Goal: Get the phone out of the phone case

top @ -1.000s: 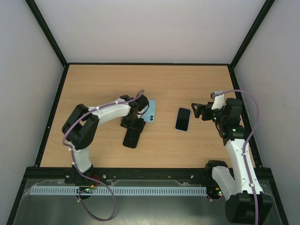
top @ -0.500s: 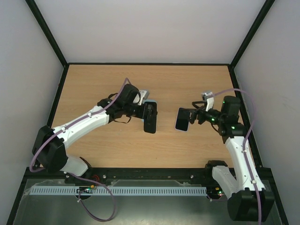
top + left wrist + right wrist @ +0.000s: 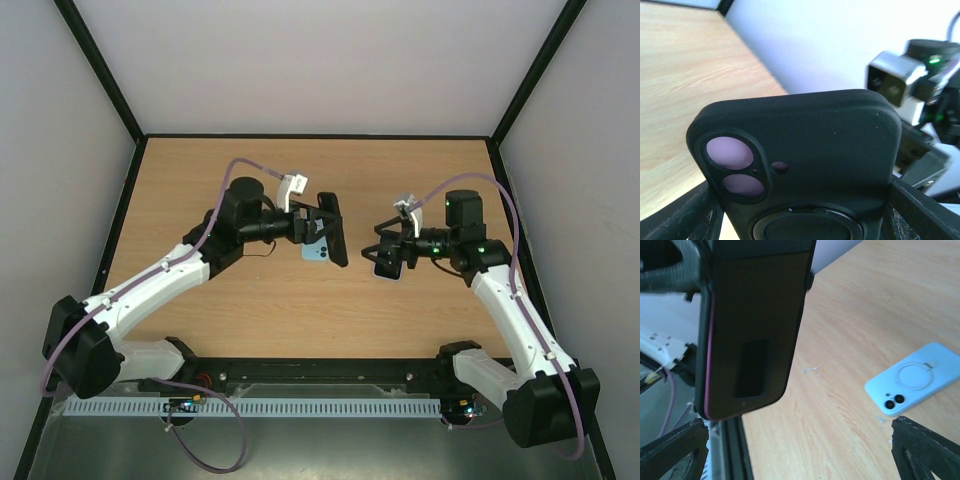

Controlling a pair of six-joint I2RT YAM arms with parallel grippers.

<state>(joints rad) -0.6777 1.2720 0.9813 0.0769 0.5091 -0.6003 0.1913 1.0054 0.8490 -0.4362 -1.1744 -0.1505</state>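
Observation:
My left gripper [image 3: 325, 228] is shut on a black phone case [image 3: 337, 229] and holds it upright above the table. In the left wrist view the phone case [image 3: 805, 145] fills the frame back-on, gripped around its middle by the left gripper [image 3: 802, 212]; lavender shows through its camera cut-outs. The right wrist view faces the dark screen of the phone [image 3: 757, 325] inside the case, a purple edge down its left side. My right gripper [image 3: 386, 252] [image 3: 797, 440] stands open and empty, a little right of the case and pointing at it.
A light blue phone [image 3: 316, 251] [image 3: 915, 377] lies back up on the wooden table [image 3: 200, 190] beneath the held case. A second phone [image 3: 388, 268] with a pale rim lies under the right gripper. Black frame rails edge the table.
The left arm has lifted the black case off the table and carried it right and farther back. The right arm has swung left over the pale-rimmed phone toward the case.

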